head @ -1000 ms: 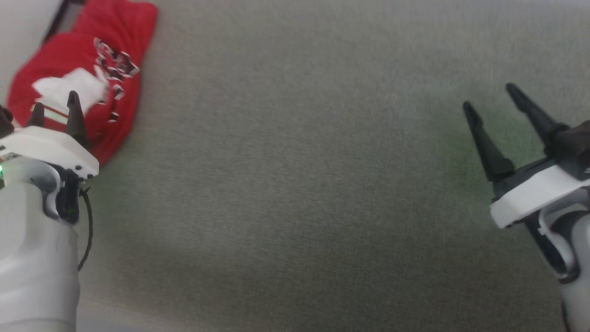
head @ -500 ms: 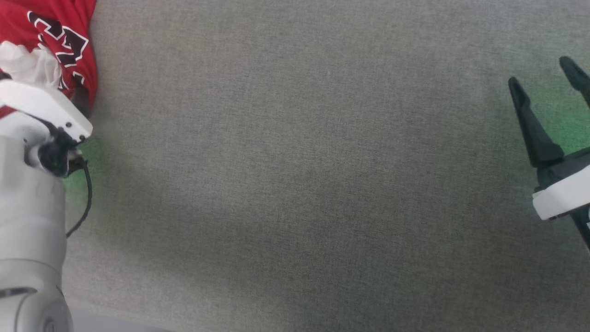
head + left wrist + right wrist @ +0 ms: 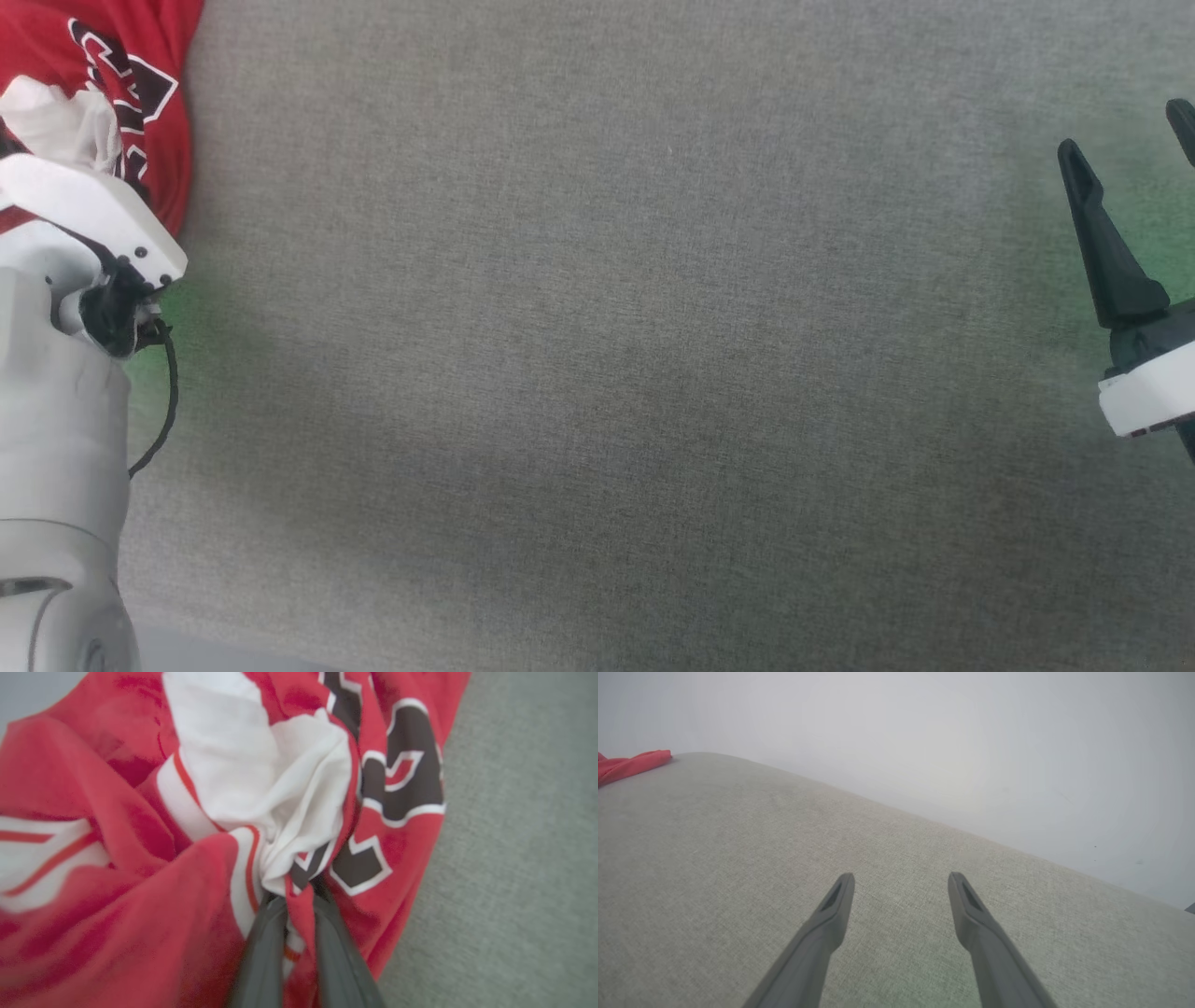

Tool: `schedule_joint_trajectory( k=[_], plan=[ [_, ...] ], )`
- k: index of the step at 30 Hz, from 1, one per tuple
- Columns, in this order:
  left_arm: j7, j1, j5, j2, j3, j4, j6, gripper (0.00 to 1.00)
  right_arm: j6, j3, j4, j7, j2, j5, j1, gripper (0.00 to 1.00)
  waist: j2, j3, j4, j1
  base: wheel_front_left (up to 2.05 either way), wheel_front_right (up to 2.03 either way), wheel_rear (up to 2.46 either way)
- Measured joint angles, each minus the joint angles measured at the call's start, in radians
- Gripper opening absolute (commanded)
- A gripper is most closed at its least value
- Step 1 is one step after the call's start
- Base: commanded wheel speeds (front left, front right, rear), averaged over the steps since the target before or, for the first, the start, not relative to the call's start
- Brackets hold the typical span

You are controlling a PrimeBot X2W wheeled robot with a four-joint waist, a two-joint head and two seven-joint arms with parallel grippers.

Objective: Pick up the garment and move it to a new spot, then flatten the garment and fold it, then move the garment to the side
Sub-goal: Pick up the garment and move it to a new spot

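Left tool is pinched tight on the garment, bunched at the far-left edge of the grey bench; lettering too crumpled to read. Right tool spread wide, empty, open bench all around.

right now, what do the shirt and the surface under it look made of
Shirt: soft knit fabric, maybe cotton jersey, matte; it bunches in soft folds where the left gripper pinches it. Surface: grey woven cloth, matte; fine weave grain shows.
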State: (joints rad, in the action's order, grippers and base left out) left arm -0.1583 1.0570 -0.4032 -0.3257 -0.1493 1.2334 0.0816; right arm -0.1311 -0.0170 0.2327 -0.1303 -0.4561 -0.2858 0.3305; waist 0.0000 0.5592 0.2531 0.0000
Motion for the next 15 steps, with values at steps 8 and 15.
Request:
schedule_joint_trajectory(
  k=[8, 15],
  plan=[
    [0.113, 0.023, 0.066, -0.076, 0.083, -0.084, 0.031, 0.00, 0.000, 0.013, -0.061, 0.053, 0.053, 0.001, -0.006, 1.00, 0.0000, -0.084, 0.000, 0.0000, 0.00, 0.00, 0.00],
    [0.106, 0.045, 0.087, -0.125, 0.149, -0.241, 0.046, 0.00, 0.000, 0.009, -0.119, 0.091, 0.096, 0.007, -0.020, 1.00, 0.0000, -0.180, -0.001, 0.0000, 0.00, 0.00, 0.00]
  ],
)
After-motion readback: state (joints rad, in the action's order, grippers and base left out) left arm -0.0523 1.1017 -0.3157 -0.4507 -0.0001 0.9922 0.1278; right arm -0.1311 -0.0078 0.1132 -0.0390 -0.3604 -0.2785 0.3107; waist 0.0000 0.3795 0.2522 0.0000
